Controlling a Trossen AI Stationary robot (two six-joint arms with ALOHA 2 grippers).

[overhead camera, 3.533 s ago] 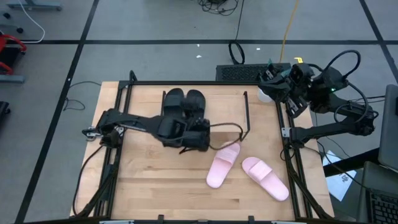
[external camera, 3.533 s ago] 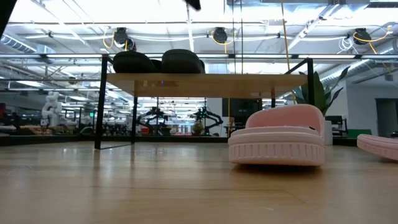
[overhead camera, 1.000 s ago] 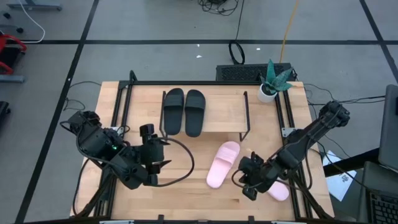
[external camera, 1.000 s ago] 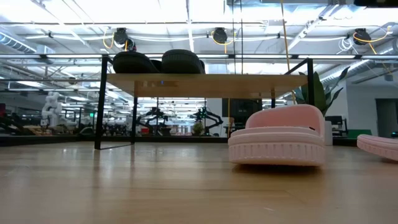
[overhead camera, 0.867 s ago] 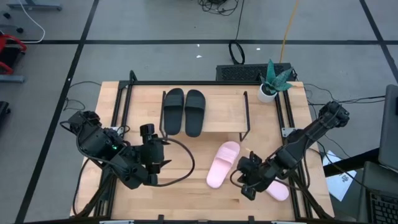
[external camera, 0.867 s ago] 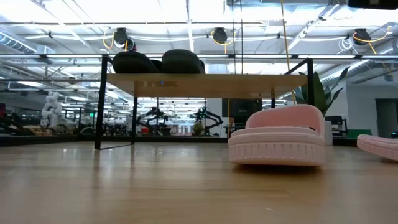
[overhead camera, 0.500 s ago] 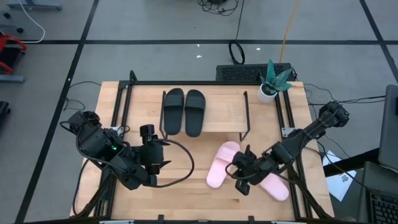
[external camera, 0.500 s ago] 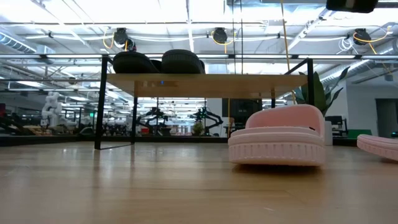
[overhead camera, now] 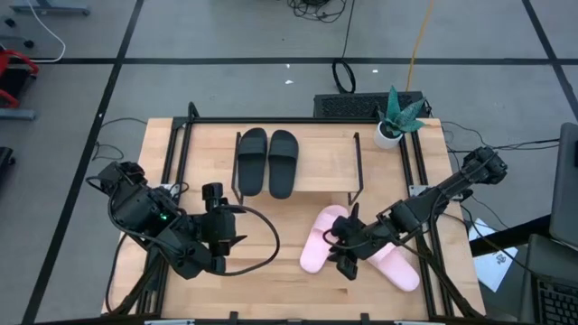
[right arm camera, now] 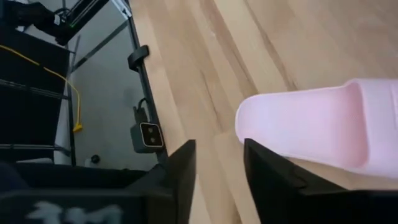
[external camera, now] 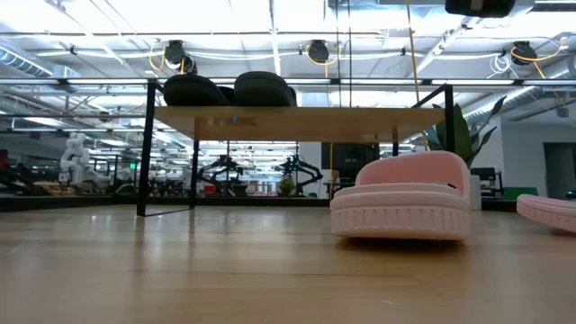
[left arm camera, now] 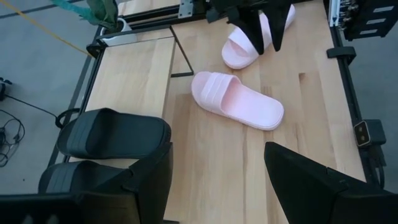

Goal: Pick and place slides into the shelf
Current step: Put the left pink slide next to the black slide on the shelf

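Pale wood makes up the surface, and nearest its front edge sit both arms. The left gripper hovers over the front left part, its jaws spread apart, well clear of every slide. The right gripper hangs well above the gap between the two pink slides, its jaws parted with a narrow gap and gripping nothing. One pink slide lies angled just left of it; the other pink slide lies to its right, partly under the arm. Farther back stands the shelf, with the two black slides side by side on the left part of its plank. Beyond the shelf's right corner stands a small potted plant.
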